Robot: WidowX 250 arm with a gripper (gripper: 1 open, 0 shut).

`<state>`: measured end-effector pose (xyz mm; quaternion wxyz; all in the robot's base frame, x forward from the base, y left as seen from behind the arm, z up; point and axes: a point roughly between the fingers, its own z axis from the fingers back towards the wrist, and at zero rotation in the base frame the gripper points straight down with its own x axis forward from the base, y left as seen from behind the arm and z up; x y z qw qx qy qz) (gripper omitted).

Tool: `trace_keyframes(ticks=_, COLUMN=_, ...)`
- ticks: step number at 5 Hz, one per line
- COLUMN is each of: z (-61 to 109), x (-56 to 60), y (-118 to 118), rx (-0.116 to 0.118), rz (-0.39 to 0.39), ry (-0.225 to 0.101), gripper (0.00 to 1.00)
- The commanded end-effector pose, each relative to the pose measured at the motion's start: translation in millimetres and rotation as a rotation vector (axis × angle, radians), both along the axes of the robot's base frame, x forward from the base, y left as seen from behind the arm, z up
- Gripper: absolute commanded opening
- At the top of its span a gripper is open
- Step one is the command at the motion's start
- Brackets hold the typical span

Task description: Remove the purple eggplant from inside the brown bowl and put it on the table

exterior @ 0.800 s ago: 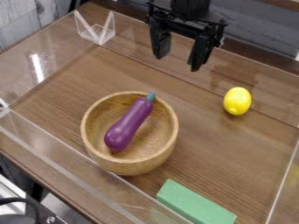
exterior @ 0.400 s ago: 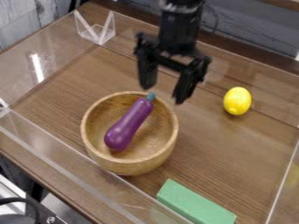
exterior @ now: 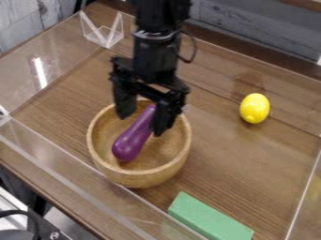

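The purple eggplant (exterior: pixel 133 136) lies slanted inside the brown bowl (exterior: pixel 113 161), its green stem end hidden behind my gripper. The bowl sits on the dark wood table (exterior: pixel 238 155) left of centre. My gripper (exterior: pixel 145 112) points straight down over the eggplant's upper end, open, with one finger (exterior: pixel 123 101) at the far left rim and the other finger (exterior: pixel 170 118) to the right of the eggplant. Nothing is held.
A yellow lemon (exterior: pixel 254 108) rests on the table to the right. A green rectangular block (exterior: pixel 209 218) lies at the front edge. Clear acrylic walls (exterior: pixel 51 70) border the table, and a small clear stand (exterior: pixel 100 28) is at the back left.
My gripper has travelled from the back of the table down and toward the front left, now straddling the eggplant's upper end in the bowl. It stayed open. The eggplant has not moved.
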<state>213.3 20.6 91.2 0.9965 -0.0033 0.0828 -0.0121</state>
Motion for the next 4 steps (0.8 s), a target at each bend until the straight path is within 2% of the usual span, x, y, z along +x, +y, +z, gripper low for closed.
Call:
trace_keyframes(ticks=1, z=1.8, x=-4.1, y=9.9, rx=0.006, rz=0.003, ry=-0.036, gripper=1.00)
trace_keyframes(ticks=2, z=-7.3, x=-9.7, y=14.2, rx=-0.002, rz=0.013, ry=-0.034, gripper=1.00)
trace_keyframes(ticks=4, z=-22.3, x=-8.7, y=16.9, rx=-0.009, rz=0.021, ry=-0.055, gripper=1.00)
